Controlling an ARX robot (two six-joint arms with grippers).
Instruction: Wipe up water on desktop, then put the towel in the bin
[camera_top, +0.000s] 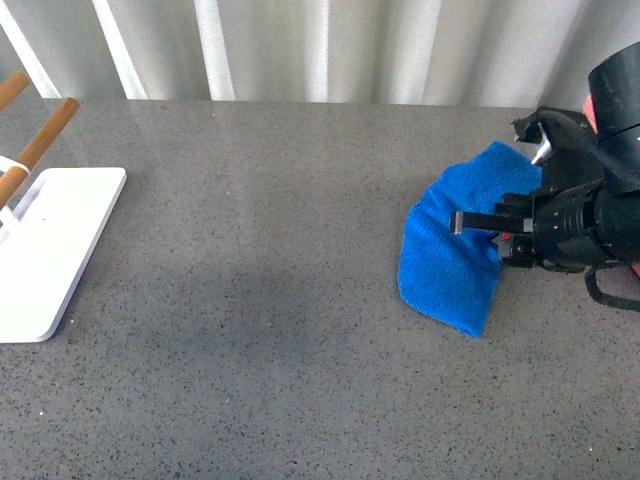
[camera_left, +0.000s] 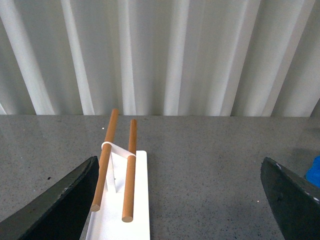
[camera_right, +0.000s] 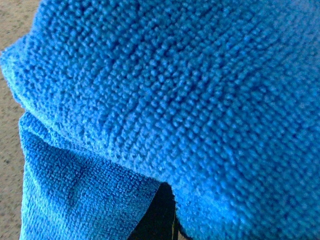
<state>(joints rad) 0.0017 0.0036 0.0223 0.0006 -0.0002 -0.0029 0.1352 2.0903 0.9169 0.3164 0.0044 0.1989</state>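
Your right gripper (camera_top: 472, 220) is over the towel (camera_top: 448, 262), reaching in from the right side of the surface (camera_top: 250, 300). From the front you see one slim finger (camera_top: 478, 217) lying across the top of the blue cloth. The other finger is not visible, but the gripper is closed on the towel. Blue pile (camera_right: 190, 100) fills almost all of the right wrist view, with a fold and a strip of the speckled surface (camera_right: 10, 130) at one edge.

The towel lies crumpled on the surface, right of centre, with its far corner beside the arm's dark body.

Your left gripper (camera_left: 179, 170) is spread wide. Its two dark fingers (camera_left: 60, 200) sit far apart at the edges of its wrist view, with nothing held between them. It hangs above the left part of the surface, facing a white stand (camera_left: 142, 200) with two wooden rods (camera_left: 131, 170). In the front view that stand (camera_top: 50, 250) sits at the far left, well apart from the towel. A ribbed white wall (camera_top: 320, 50) runs behind the surface.
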